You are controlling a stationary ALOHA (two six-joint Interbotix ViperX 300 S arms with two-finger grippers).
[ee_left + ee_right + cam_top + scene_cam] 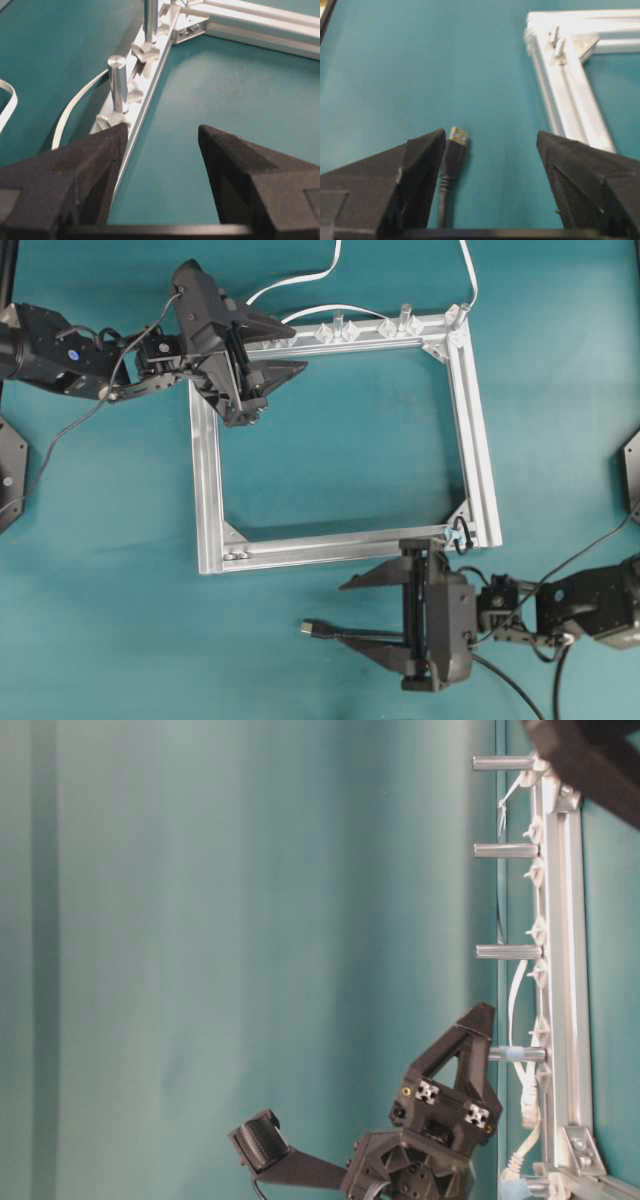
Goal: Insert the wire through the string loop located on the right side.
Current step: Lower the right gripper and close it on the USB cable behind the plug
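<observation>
The right gripper (372,610) was seen spread wide just below the near rail of the aluminium frame (208,480), with nothing pinched; in its wrist view the wire (451,160) lay on the teal table (330,450) beside the inner face of the left finger (422,172), the plug's metal tip pointing away from the wrist. The left gripper (272,380) was likewise held open and empty over the frame's far left corner. The string loop (461,531) was found tied at the near right corner of the frame, just right of and beyond the right gripper. Several risks were judged from this. The plug sat hard against one finger rather than midway, so a closing could nudge it sideways or clamp the cable at a slant, leaving the tip poorly aimed. The loop is tiny and limp, so it could be pushed flat or aside by the tip instead of being entered. The trailing cable could also snag on the frame corner. By count, two grippers were in view, one frame, one black wire with one plug, one string loop, and two white cables (300,280) at the far rail. Five upright metal posts (505,850) were counted in the table-level view; the clear clips along the far rail were too small to be counted surely.
</observation>
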